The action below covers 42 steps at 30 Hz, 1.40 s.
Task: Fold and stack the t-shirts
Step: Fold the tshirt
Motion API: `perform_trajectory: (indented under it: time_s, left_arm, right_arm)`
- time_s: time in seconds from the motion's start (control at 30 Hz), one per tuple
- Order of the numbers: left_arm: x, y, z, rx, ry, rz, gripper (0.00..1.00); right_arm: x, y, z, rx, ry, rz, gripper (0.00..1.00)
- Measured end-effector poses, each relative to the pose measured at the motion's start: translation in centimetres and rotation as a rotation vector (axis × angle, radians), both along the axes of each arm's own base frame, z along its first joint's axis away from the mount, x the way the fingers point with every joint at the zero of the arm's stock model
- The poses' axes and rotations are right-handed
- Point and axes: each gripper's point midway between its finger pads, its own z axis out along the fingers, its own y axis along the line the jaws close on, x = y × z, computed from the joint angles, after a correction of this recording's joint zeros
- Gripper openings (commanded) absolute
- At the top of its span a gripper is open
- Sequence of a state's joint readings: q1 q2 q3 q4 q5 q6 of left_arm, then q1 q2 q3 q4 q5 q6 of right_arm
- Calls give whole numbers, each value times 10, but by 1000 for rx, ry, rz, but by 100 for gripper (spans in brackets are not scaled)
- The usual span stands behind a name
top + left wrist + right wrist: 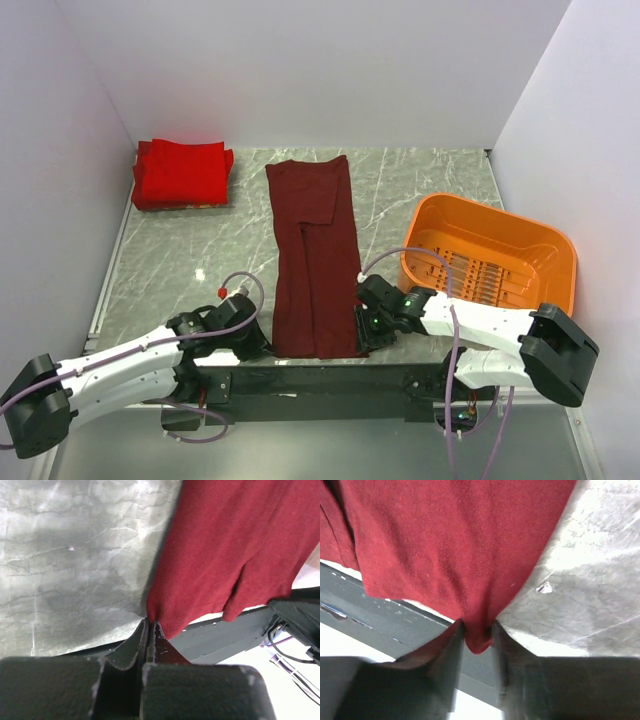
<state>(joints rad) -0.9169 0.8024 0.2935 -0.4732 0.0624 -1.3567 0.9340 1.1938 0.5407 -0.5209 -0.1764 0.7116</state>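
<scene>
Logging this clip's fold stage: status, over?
Left gripper shut on near left corner of maroon shirt. Right gripper pinching near right corner. Shirt lies folded lengthwise. Basket, red stack off to the sides, nothing blocking.

You have one maroon t-shirt (312, 255) in the middle of the scene. At the far left sits one pile of red t-shirts (180, 173). More than one layer shows at its edges, but you cannot count the exact number of shirts in it from above. You have one orange basket (545, 235) on the right. All of this lies on one marbled tabletop (200, 270). At the near edge you have two arms, one left arm (120, 365) and one right arm (480, 325). Each carries one gripper, so two in all: the left gripper (262, 345) and the right gripper (358, 322).
</scene>
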Motion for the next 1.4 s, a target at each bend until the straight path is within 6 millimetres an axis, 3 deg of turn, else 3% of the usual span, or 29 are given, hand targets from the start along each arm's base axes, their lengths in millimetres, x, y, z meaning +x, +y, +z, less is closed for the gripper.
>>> perform_trajectory:
  time_s: [0.03, 0.17, 0.3, 0.4, 0.57, 0.73, 0.87, 1.17, 1.4]
  left_arm:
    - [0, 0, 1, -4, -3, -1, 0]
    - [3, -2, 3, -7, -20, -4, 0]
    - [14, -10, 22, 0, -60, -18, 1]
    - [34, -22, 46, 5, -128, -29, 1]
    - [88, -28, 73, 37, -237, 1, 1]
    - [147, -25, 91, 88, -342, 67, 1]
    - [194, -18, 97, 128, -383, 139, 1]
    - [287, -8, 92, 218, -414, 216, 1]
    - [328, -4, 78, 247, -404, 214, 1]
  right_arm:
    - [0, 0, 0, 1, 2, -3, 17]
    - [1, -1, 0, -11, -3, -7, 1]
    - [18, 4, 14, -26, -70, -23, 0]
    - [48, 15, 41, -9, -184, -45, 0]
    - [108, 25, 79, 20, -334, -129, 0]
    - [169, 29, 105, 18, -451, -218, 0]
    - [207, 37, 118, 29, -499, -253, 0]
    - [279, 44, 115, -22, -518, -319, 0]
    - [311, 35, 98, -61, -491, -340, 0]
